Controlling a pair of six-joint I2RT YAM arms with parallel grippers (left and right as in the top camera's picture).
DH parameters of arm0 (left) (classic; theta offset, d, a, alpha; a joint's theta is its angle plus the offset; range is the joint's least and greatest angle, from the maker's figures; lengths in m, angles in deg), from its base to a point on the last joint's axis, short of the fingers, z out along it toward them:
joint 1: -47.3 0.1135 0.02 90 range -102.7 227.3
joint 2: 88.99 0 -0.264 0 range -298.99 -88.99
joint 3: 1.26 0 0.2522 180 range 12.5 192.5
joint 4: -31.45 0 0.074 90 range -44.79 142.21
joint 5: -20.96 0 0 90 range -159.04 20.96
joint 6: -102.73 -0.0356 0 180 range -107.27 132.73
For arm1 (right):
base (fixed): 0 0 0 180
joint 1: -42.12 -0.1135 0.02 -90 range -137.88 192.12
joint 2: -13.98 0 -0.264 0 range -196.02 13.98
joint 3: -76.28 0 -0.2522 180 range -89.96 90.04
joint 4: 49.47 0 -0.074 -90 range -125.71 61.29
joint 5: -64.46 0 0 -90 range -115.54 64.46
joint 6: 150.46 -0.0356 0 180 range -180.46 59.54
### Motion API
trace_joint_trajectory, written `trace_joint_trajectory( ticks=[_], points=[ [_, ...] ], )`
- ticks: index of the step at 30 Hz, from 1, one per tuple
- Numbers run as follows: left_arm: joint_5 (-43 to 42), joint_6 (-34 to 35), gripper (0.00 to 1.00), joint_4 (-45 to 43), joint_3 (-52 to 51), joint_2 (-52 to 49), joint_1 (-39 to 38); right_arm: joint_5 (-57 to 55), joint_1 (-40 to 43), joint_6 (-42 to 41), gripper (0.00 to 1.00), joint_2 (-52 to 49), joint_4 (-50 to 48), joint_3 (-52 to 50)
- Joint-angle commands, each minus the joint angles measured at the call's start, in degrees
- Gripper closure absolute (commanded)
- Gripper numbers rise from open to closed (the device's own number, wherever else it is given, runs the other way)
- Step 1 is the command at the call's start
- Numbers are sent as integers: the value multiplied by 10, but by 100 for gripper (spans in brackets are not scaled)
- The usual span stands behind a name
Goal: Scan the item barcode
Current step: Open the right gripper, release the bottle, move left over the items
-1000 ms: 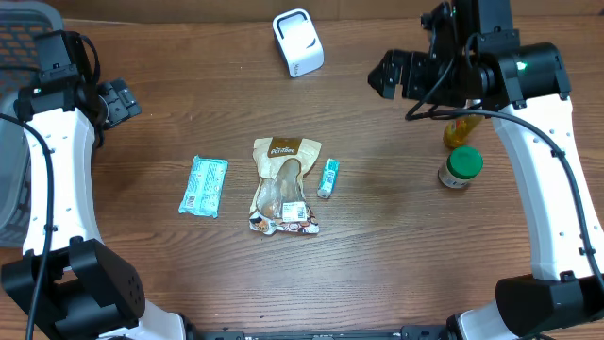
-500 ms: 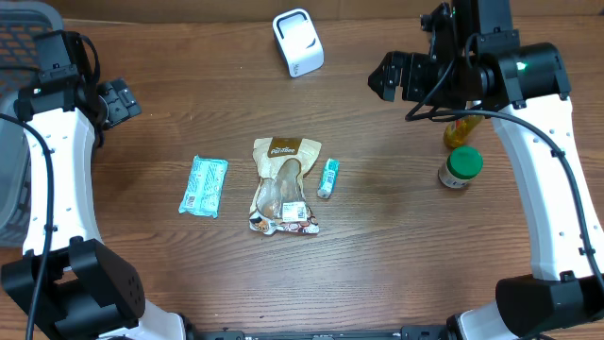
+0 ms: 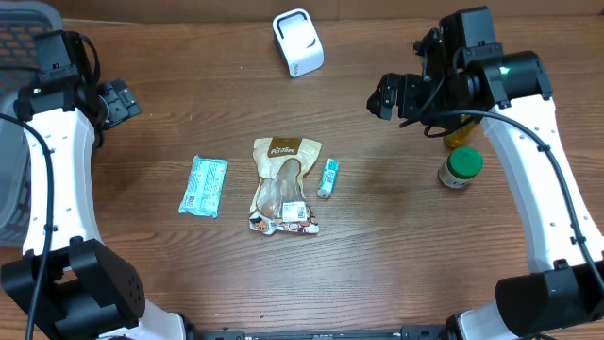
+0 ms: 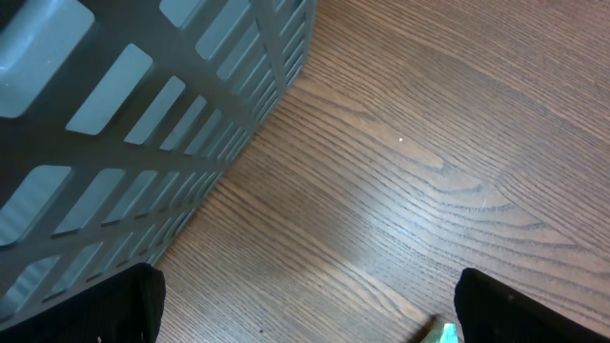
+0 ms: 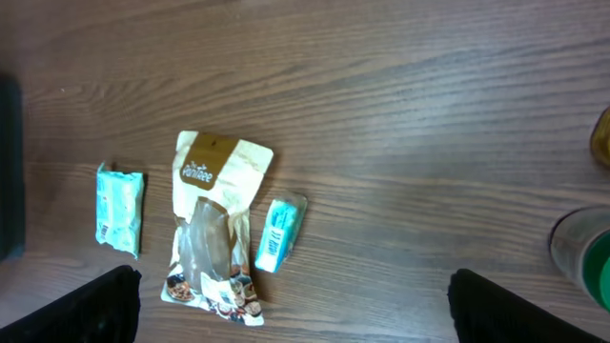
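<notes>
A white barcode scanner (image 3: 298, 42) stands at the back middle of the table. A brown snack pouch (image 3: 283, 186) (image 5: 214, 224) lies flat in the centre. To its left is a teal packet (image 3: 204, 186) (image 5: 120, 208), and a small teal box (image 3: 327, 177) (image 5: 279, 233) lies by its right side. My right gripper (image 3: 387, 94) (image 5: 295, 319) hangs open above bare wood, back and right of the pouch, holding nothing. My left gripper (image 3: 118, 99) (image 4: 305, 319) is open and empty at the far left, beside the basket.
A grey slatted basket (image 3: 19, 28) (image 4: 124, 124) sits at the left edge. A green-lidded jar (image 3: 461, 167) (image 5: 586, 257) and a yellow bottle (image 3: 460, 130) stand on the right, under my right arm. A teal packet corner (image 4: 443, 333) shows in the left wrist view.
My right arm has shifted a little toward the table's front, its gripper still open. The left arm and all the items are where they were.
</notes>
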Motion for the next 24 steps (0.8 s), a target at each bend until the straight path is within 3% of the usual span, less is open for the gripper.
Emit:
trace_joint_trajectory(
  ticks=[1,9,24],
  points=[
    [8,-7,0,-2,10,5,5,4,-2,-3,7,-2,-5,-15],
    [8,-7,1,-2,10,5,5,3,-2,-3,22,-8,-8,-41],
    [8,-7,1,-2,10,5,5,3,-4,-3,24,-8,-10,-47]
  ],
)
